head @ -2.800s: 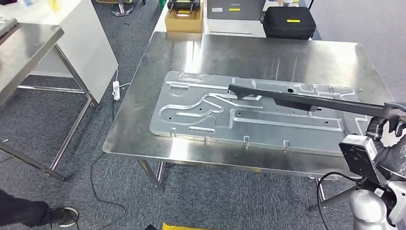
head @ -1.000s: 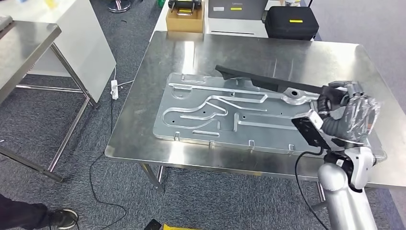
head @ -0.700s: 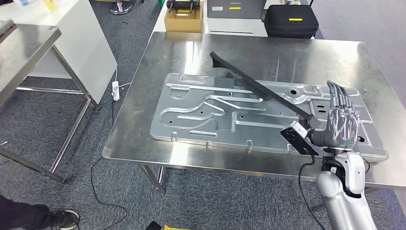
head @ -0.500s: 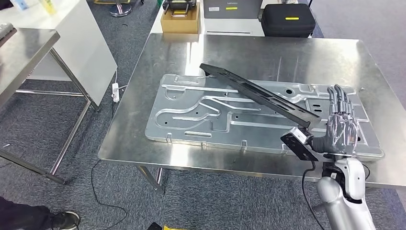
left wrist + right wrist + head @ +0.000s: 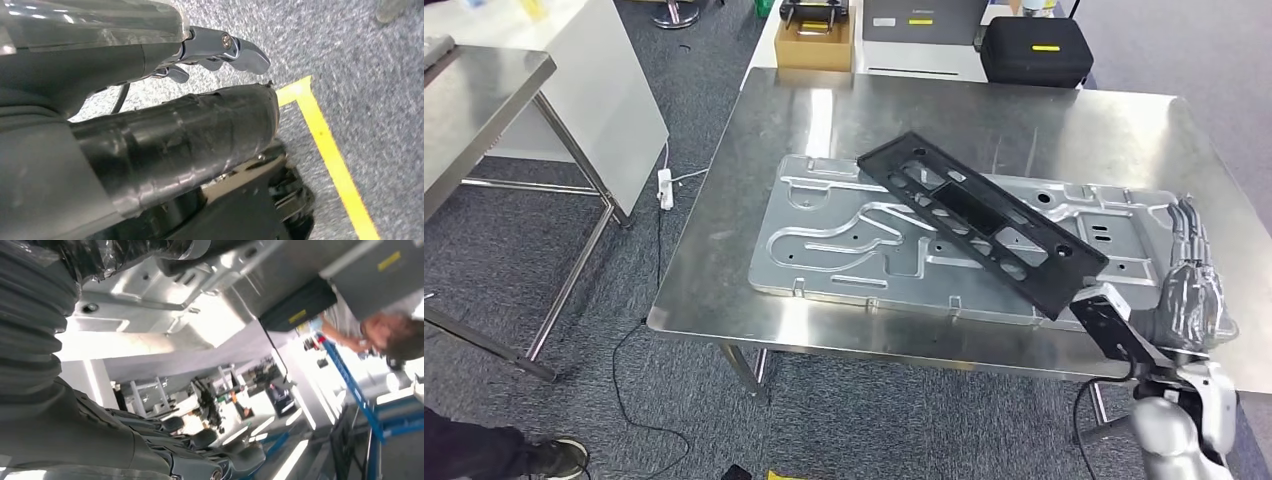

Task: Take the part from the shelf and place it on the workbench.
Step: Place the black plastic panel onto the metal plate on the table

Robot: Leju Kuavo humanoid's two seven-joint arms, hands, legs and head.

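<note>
Steel workbench (image 5: 1064,120) from the head view carries one silver panel (image 5: 844,235), one black slotted part (image 5: 984,222) lying across it, just left of the right hand (image 5: 1189,290), fingers spread, empty. Yellow labels unreadable. Left wrist view: left hand (image 5: 150,55) over carpet, fingers apart.

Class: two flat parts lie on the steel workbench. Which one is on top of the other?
The black slotted part is on top, lying diagonally across the larger silver stamped panel, which rests directly on the workbench.
</note>
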